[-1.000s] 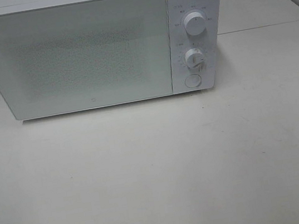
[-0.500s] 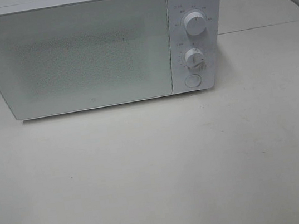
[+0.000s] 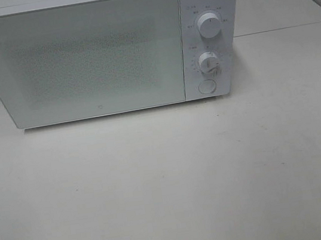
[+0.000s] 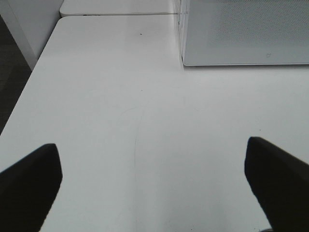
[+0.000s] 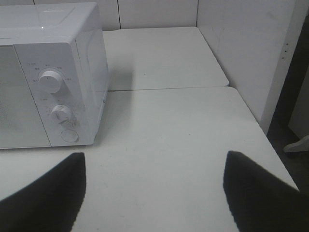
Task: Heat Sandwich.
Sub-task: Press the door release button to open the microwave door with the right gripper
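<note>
The sandwich is out of view in every frame. A white microwave [image 3: 102,50] stands at the back of the table with its door [image 3: 76,60] shut; it also shows as the microwave [image 5: 48,72] in the right wrist view and the microwave [image 4: 246,31] in the left wrist view. Neither arm appears in the exterior high view. My left gripper [image 4: 152,188] hovers open over bare table to the left of the microwave, nothing between its dark fingers [image 4: 29,186]. My right gripper [image 5: 154,193] is open over bare table right of the microwave, its fingers [image 5: 43,198] empty.
The microwave's panel carries two knobs [image 3: 209,26] and a round button [image 3: 206,86]. A second white table [image 5: 159,55] adjoins behind. A white wall panel [image 5: 246,53] closes the right side, and the table's left edge [image 4: 29,82] drops to dark floor.
</note>
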Robot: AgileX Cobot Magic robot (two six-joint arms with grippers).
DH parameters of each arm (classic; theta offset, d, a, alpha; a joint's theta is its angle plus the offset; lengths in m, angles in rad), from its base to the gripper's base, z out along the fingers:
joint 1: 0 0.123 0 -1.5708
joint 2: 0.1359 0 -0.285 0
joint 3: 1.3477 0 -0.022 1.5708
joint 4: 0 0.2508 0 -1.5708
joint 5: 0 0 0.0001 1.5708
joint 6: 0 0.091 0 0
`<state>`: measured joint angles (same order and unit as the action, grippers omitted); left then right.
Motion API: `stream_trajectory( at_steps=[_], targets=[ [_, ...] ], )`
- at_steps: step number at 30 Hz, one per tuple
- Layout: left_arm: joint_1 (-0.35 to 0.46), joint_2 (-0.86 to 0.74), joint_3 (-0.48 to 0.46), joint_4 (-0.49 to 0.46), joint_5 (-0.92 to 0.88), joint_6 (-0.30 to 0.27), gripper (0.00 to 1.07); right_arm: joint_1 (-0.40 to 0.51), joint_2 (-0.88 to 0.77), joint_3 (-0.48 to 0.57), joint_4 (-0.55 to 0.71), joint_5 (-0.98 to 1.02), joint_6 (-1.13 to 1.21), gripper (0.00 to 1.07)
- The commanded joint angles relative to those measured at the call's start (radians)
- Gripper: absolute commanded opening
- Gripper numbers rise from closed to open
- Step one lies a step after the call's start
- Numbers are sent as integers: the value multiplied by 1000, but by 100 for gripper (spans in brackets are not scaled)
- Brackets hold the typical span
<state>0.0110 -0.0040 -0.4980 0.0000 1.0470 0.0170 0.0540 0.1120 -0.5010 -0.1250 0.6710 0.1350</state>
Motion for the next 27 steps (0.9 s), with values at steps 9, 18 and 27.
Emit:
stream_trajectory(
  at_steps=[9, 18, 27],
  targets=[
    [1, -22, 4, 0, -10, 0, 98, -8, 224, 12, -1, -232, 3, 76],
    [1, -22, 4, 0, -10, 0, 98, -8, 453, 12, -1, -418, 4, 76],
    [1, -22, 4, 0, -10, 0, 98, -8, 674, 12, -1, -671, 4, 76]
  ],
)
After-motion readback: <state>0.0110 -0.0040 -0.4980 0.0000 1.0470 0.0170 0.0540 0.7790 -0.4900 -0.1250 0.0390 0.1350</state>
